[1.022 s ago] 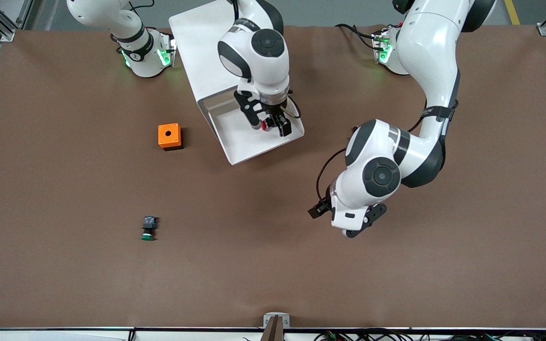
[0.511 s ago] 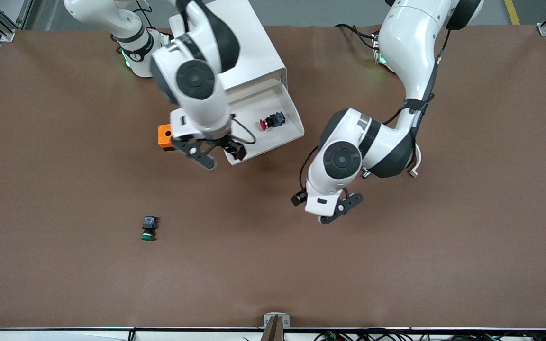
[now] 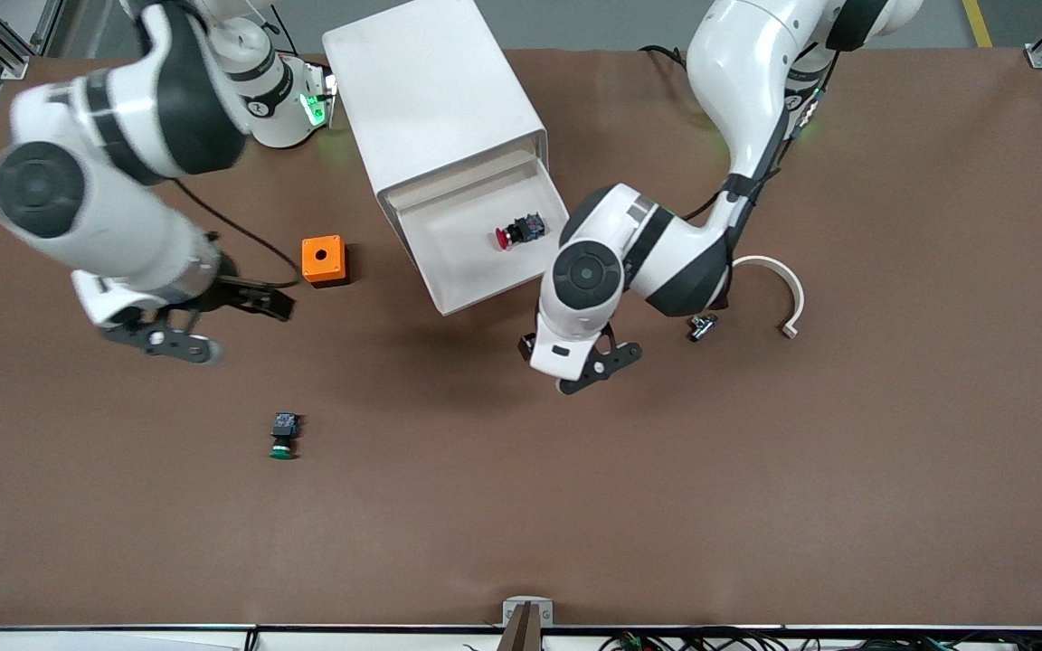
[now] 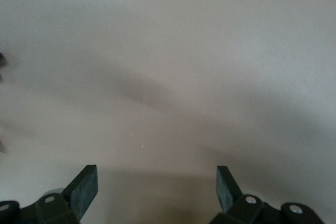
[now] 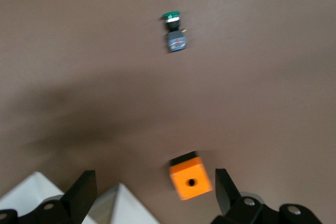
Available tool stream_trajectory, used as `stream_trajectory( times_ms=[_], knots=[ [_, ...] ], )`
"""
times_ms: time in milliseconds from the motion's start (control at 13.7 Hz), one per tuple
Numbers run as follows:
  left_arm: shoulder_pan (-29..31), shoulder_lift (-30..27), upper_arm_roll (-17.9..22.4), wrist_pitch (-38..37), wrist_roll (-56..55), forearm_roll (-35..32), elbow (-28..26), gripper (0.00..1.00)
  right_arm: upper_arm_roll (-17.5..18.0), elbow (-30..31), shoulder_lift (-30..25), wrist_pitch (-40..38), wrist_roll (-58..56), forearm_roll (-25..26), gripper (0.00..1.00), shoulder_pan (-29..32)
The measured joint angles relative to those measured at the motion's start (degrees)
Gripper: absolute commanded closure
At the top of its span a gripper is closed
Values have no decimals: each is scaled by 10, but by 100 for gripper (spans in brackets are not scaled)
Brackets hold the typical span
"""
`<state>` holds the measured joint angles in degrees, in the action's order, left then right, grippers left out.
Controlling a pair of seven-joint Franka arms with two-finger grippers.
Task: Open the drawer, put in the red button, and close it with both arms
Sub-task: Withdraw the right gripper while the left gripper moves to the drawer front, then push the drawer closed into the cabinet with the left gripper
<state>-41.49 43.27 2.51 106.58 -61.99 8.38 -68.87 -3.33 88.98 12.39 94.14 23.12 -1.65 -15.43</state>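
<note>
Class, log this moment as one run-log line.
drawer: open | red button: in drawer | left hand: open, over table | right hand: open, over table

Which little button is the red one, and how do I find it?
Look for the big white cabinet and its open drawer. The red button lies inside that tray. Its cap is red, while the green button lies out on the brown table.

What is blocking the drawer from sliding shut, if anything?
Nothing visible. The red button lies inside the open drawer, below its rim. The left claw hovers over bare table in front of it, and the right claw, open, is off beside the orange box.
</note>
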Motion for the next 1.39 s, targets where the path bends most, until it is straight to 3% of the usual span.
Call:
stream_trajectory(
  times_ms=[219, 584, 876, 1388],
  knots=[
    [-22, 0, 0, 0, 0, 0, -6, 1, 0, 0, -15, -24, -135, 21, 0, 66],
    [-45, 0, -1, 0, 0, 0, -22, 1, 1, -6, -28, -56, -247, 43, 0, 121],
    [-51, 0, -17, 0, 0, 0, -31, 1, 1, -12, -29, -61, -271, 43, 0, 159],
    [-51, 0, -64, 0, 0, 0, -43, 1, 8, -14, -29, -60, -271, 43, 0, 159]
  ],
)
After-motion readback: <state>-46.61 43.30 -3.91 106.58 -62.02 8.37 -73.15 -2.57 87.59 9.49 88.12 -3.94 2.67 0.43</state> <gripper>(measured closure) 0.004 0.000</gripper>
